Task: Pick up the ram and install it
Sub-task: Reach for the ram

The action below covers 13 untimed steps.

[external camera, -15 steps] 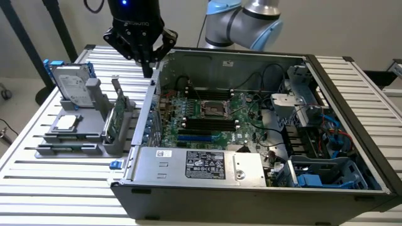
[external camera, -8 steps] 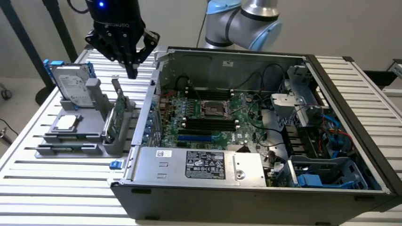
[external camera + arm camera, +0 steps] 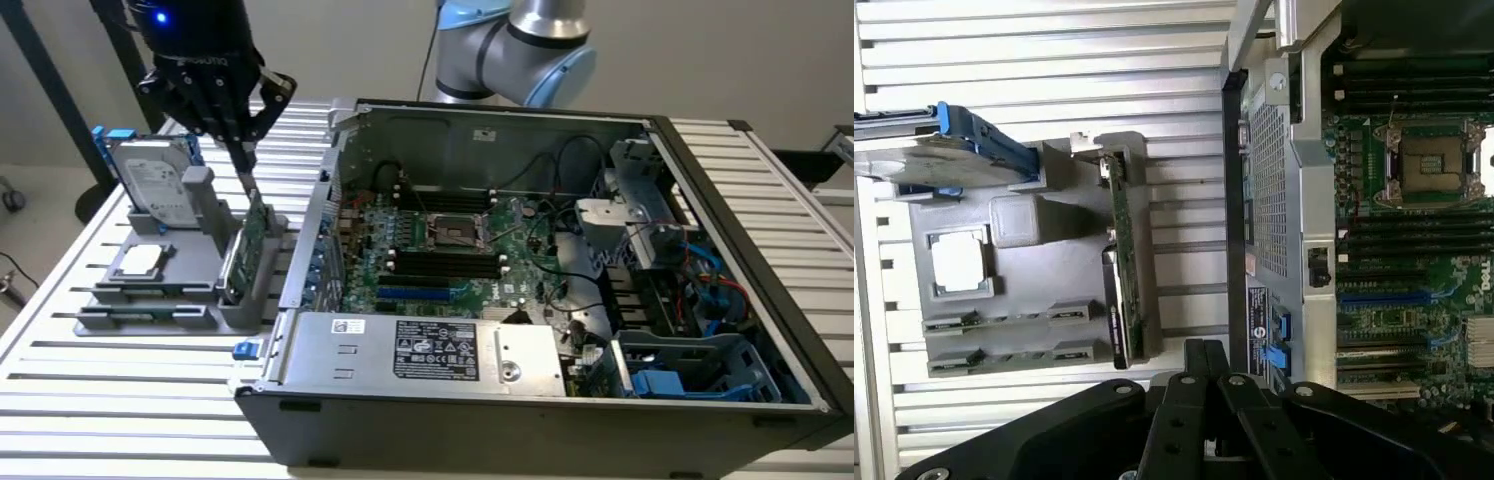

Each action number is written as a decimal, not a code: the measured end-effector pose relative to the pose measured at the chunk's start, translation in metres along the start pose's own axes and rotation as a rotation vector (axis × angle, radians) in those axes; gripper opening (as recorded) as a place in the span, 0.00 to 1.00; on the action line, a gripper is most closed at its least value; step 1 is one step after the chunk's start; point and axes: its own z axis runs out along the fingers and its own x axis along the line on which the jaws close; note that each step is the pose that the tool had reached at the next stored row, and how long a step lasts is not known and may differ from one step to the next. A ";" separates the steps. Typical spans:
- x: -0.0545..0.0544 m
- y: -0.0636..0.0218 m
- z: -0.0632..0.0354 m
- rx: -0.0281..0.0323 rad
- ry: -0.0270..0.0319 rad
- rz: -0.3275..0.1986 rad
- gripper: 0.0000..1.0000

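An expansion card stands on its long edge in a gray holder (image 3: 147, 300), along the holder's edge nearest the open computer case (image 3: 534, 420). The ram sticks sit in the low slots at the holder's front. The gripper (image 3: 248, 165) hangs close above the expansion card's top edge, its fingers pressed together and grasping nothing. A hard drive (image 3: 158, 185) stands at the holder's far corner, and everything sits on a slatted metal table (image 3: 107, 400).

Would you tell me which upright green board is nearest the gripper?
The expansion card, the tall board just under the gripper; the low ram sticks sit farther off.
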 end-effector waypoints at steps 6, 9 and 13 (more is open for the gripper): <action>0.027 -0.0051 0.0057 -0.0001 0.0000 0.000 0.11; 0.039 -0.0080 0.0083 0.0000 0.0001 0.000 0.11; 0.054 -0.0119 0.0115 0.0000 0.0001 0.000 0.11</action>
